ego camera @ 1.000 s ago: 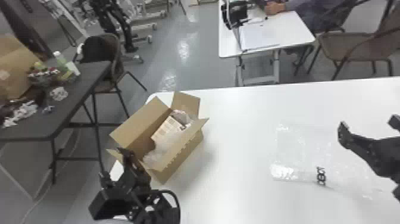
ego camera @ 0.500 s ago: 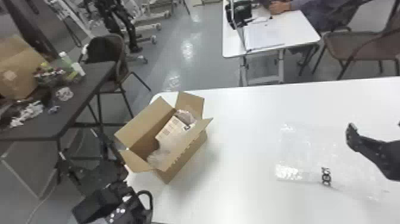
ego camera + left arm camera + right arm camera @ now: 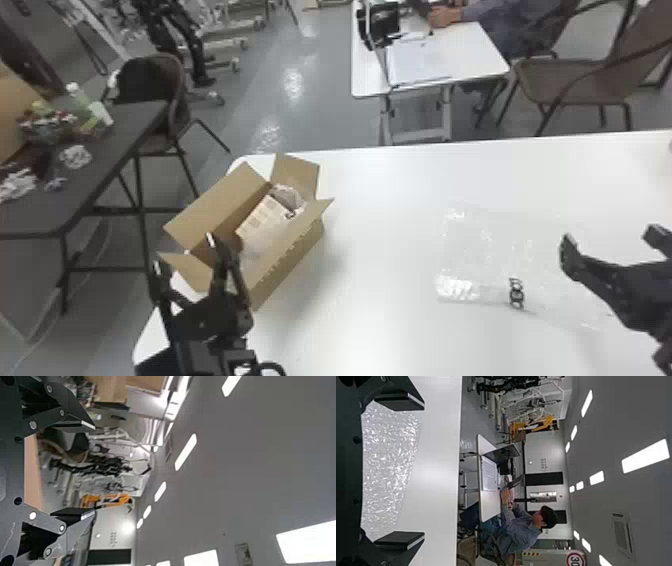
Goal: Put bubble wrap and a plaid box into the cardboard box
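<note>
One plaid box (image 3: pixel 262 219) lies inside the cardboard box (image 3: pixel 294 266) at left. Left gripper (image 3: pixel 184 253) has fingers part open and right gripper (image 3: pixel 611 237) has fingers spread wide, both empty. Bubble wrap (image 3: pixel 492 257) on right counter (image 3: pixel 390 310) seems the present step; next, pinch its edge.

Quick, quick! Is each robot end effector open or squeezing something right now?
Left end effector: open, holding nothing.
Right end effector: open, holding nothing.
</note>
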You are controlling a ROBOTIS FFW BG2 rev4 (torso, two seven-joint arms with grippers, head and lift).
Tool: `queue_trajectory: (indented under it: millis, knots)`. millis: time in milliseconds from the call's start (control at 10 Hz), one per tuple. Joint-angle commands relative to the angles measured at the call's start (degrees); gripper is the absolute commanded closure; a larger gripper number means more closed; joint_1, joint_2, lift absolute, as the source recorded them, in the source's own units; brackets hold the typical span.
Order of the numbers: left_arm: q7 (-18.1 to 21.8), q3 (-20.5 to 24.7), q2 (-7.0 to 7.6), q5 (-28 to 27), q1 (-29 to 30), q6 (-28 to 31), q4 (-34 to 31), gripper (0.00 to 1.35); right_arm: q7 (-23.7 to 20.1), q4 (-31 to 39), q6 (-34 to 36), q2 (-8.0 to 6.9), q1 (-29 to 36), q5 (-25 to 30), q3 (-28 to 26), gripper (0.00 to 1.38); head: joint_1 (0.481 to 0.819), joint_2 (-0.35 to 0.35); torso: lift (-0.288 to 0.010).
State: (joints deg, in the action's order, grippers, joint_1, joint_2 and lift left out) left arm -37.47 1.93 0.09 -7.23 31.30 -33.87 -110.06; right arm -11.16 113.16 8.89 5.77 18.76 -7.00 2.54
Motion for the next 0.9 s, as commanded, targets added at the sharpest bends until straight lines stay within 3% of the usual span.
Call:
queue_trajectory:
  millis: [0, 100, 300, 500, 600, 700, 800]
  knots:
    - [0.3, -5.0, 1.32, 1.6, 1.6, 2.6, -0.8, 0.52, 0.0, 1.3, 0.1, -0.05, 2.4, 1.6, -0.5, 0.15, 0.695, 0.259, -0.108]
    - [0.3, -6.9, 3.52, 2.3, 2.7, 4.1, -1.1, 0.54, -0.1, 1.9, -0.5, 0.04, 3.7, 2.5, -0.6, 0.15, 0.695, 0.222, -0.108]
    - [0.5, -8.4, 5.45, 2.7, 5.3, 7.8, -2.5, 0.48, -0.1, 2.9, -3.4, 0.04, 7.2, 3.6, -0.9, 0.15, 0.695, 0.175, -0.108]
    - [7.7, -7.6, 5.89, 5.5, 7.5, 13.0, -4.7, 0.48, -0.1, 4.1, -3.4, 0.3, 10.7, 3.9, -1.3, 0.15, 0.695, 0.159, -0.108]
    - [12.3, -6.7, 5.89, 7.3, 8.2, 17.4, -6.0, 0.48, -0.2, 4.3, -3.3, 0.3, 11.6, 4.2, -1.3, 0.15, 0.695, 0.145, -0.108]
    - [16.7, -5.5, 5.89, 8.1, 8.3, 26.1, -9.1, 0.48, -1.1, 4.1, -3.3, 0.39, 11.7, 4.3, -1.4, 0.15, 0.695, 0.134, -0.108]
    - [19.4, -4.8, 5.89, 8.4, 8.3, 29.2, -9.9, 0.48, -2.1, 4.1, -2.9, 0.47, 11.8, 4.7, -1.4, 0.15, 0.695, 0.127, -0.108]
